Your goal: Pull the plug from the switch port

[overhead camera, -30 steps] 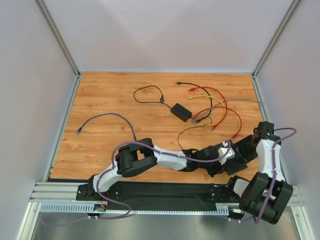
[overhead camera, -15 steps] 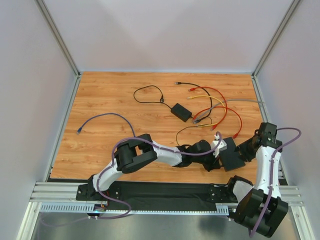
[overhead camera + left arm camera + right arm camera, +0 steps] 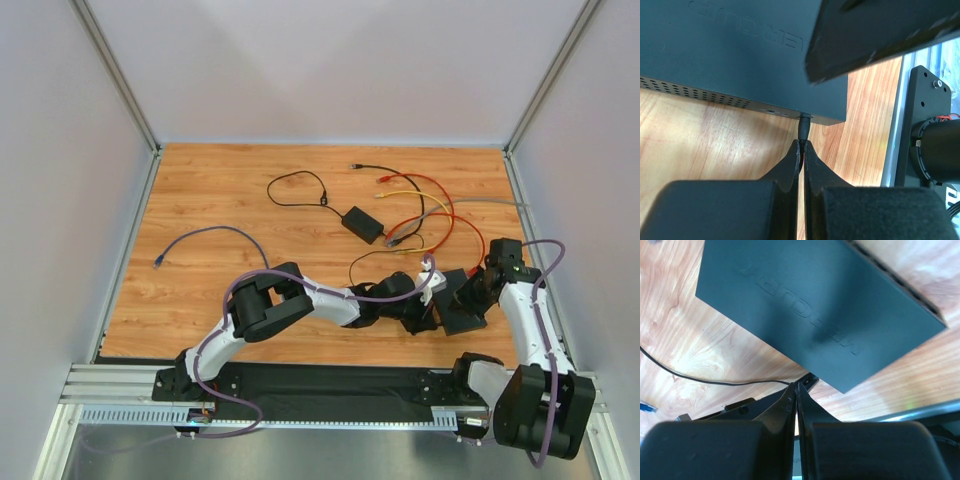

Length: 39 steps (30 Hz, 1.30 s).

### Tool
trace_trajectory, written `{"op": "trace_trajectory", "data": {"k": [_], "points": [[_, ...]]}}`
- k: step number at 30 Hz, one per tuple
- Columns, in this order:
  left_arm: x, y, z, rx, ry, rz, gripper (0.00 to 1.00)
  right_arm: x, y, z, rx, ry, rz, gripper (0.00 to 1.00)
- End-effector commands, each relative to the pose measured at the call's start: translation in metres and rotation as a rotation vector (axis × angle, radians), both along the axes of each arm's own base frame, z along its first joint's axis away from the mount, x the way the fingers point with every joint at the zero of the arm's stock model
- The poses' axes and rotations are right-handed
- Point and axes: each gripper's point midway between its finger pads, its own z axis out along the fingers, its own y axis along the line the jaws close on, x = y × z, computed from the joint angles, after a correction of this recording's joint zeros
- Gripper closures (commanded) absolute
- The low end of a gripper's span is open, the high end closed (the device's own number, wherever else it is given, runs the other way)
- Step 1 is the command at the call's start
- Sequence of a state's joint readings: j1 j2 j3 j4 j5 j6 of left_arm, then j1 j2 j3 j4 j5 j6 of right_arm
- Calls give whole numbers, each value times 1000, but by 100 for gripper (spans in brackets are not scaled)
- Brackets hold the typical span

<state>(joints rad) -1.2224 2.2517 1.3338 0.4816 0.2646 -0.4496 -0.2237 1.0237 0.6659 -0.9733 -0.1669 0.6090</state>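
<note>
My left gripper (image 3: 801, 146) has its 2 fingers pressed together, tips right up against the back of the black plug (image 3: 804, 128). The plug sits directly ahead of them, seated in the edge of the switch (image 3: 740, 60). I can't tell if the cord is pinched between them. The switch lies flat on the wooden table (image 3: 705, 135), just beyond those tips. My right gripper (image 3: 795, 389) is closed too, nothing visible between its fingers, tips at the switch's near corner, a thin black cable (image 3: 700, 378) trailing off to their left.
</note>
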Motion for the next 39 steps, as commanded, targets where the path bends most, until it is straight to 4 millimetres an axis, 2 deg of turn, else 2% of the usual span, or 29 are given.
{"op": "trace_trajectory", "data": {"k": [1,8,18,21,24,26,28,39], "points": [[-2,4,4,5,0,-2,100,10,9,-5,10,-30,36,98],[-2,3,1,9,8,-1,100,12,18,-26,16,17,67,100],[-2,2,-1,11,13,3,100,9,19,-35,-59,44,74,100],[-1,3,-2,16,15,14,100,4,11,-39,-117,65,64,100],[1,4,-3,26,15,24,100,0,-6,-45,-222,100,13,100],[1,5,-4,36,16,29,100,-3,-24,-42,-321,128,-44,100],[1,8,-5,41,16,34,100,-2,-31,-37,-401,117,-40,100],[8,23,-5,36,2,31,100,0,-29,-43,-404,113,-5,100]]}}
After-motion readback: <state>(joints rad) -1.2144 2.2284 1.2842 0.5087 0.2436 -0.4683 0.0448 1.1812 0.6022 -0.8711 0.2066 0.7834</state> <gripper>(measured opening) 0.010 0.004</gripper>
